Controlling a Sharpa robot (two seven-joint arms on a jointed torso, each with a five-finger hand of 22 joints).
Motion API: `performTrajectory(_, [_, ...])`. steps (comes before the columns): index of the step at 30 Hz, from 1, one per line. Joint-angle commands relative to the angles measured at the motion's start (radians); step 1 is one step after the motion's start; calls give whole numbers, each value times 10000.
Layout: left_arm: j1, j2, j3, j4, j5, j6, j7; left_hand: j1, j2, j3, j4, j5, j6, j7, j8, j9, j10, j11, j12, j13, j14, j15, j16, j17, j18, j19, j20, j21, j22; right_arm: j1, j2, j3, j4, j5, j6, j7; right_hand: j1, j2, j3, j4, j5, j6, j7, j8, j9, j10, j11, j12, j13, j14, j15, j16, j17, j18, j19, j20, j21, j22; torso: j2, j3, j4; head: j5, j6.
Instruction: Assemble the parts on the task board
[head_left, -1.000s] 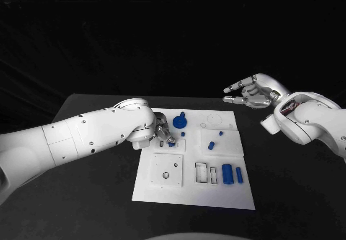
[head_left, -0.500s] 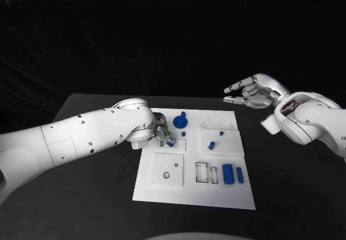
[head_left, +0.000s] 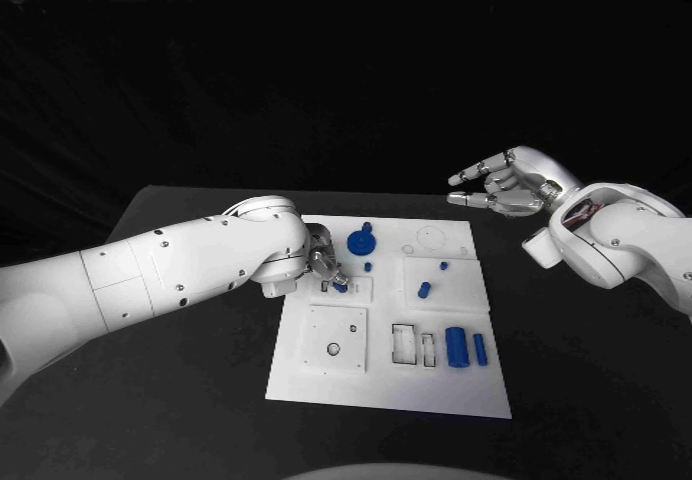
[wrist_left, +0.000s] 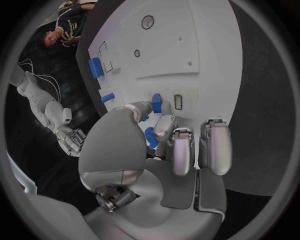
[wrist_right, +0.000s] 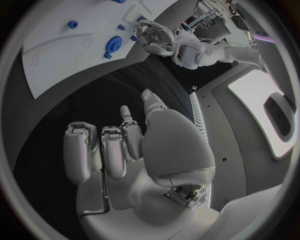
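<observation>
The left hand is down over the upper left part of the white task board, pinching a small blue part between thumb and fingers just above a small rectangular slot. The right hand is raised off the board's far right corner, grasping nothing, its fingers loosely curled and apart. On the board, a round blue gear-like part sits near the far edge, a short blue peg lies in the middle, and a blue cylinder with a slimmer blue bar beside it rests toward the near right, next to two rectangular cutouts.
</observation>
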Motion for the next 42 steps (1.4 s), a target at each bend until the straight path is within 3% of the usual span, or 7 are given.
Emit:
performTrajectory(1, [-28, -13, -13, 46, -146, -226, -1207, 5, 95, 1799, -1711, 42, 38, -11, 41, 15, 70, -8, 70, 15, 1054, 5, 30, 2635, -95, 549, -19, 55, 831, -9, 15, -1, -1, -18, 157, 61, 38, 59, -9, -41, 51, -40, -22, 23, 16, -90, -4, -44, 1137, 878, 33, -57, 2012, 19, 9, 63, -51, -10, 1, 5, 1, -6, -5])
performTrajectory(13, [-143, -186, -13, 486, -448, -948, -995, -46, 83, 1866, -1772, 72, 61, -19, 64, 39, 123, -17, 118, 69, 1054, -4, 30, 2635, -114, 580, -26, 113, 926, -10, 7, -1, 6, -10, 198, 78, 38, 59, -9, -41, 51, -40, -22, 23, 16, -90, -4, -44, 1137, 878, 33, -57, 2012, 19, 9, 63, -51, -10, -1, 10, -8, 6, -18])
performTrajectory(30, [-406, -772, -4, 1423, -1243, -2839, -482, -162, 8, 2039, -1899, 102, 130, -49, 104, 77, 233, -48, 214, 177, 1054, -29, 30, 2635, -151, 644, -48, 230, 1117, -15, -19, -4, -6, 11, 246, 94, 24, 57, -24, -39, 53, -39, -23, 24, 17, -89, -4, -43, 1137, 875, 33, -64, 2000, 20, 7, 63, -54, -14, 3, 7, 9, -19, -46])
performTrajectory(42, [-657, -862, -3, 1505, -1765, -3538, -323, -209, -23, 2119, -1939, 106, 160, -61, 113, 85, 268, -60, 241, 210, 1054, -39, 30, 2635, -165, 667, -58, 272, 1187, -19, -22, -7, -14, 14, 267, 99, 24, 57, -24, -39, 53, -39, -23, 24, 17, -89, -4, -43, 1137, 875, 33, -64, 2000, 20, 7, 63, -54, -14, 0, -3, -7, 10, -71])
